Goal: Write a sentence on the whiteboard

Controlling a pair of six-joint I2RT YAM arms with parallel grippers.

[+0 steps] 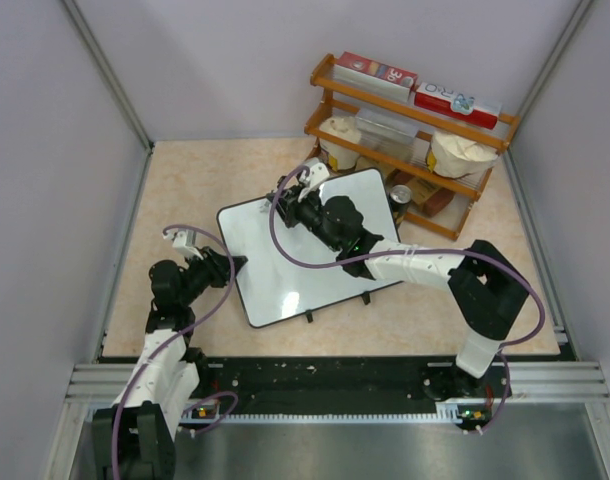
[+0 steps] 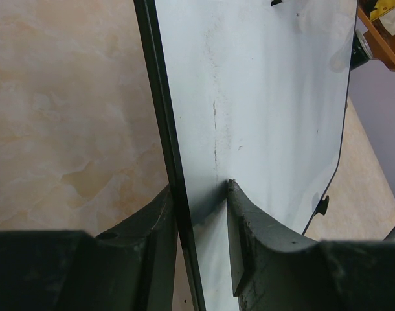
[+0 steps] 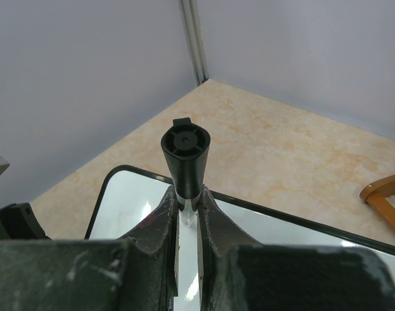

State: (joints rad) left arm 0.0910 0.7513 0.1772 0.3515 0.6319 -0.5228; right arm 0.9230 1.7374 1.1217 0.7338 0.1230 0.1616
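The whiteboard (image 1: pixel 285 270) stands at an angle in the middle of the table, white with a thin black rim. No writing shows on it, only faint smudges in the left wrist view (image 2: pixel 275 97). My left gripper (image 1: pixel 233 264) is shut on its left rim, one finger on each side of the edge (image 2: pixel 199 186). My right gripper (image 1: pixel 310 200) is at the board's far part and is shut on a black marker (image 3: pixel 184 152). The marker's butt end points up at the camera and its tip is hidden. The board stands tilted up in front of the right gripper (image 3: pixel 133 201).
A wooden shelf (image 1: pixel 415 130) stands at the back right, just beyond the board's far corner, with boxes, pale bowls and a can (image 1: pixel 400 194). Grey walls close in the left, back and right. The beige table (image 1: pixel 185 190) runs left of the board.
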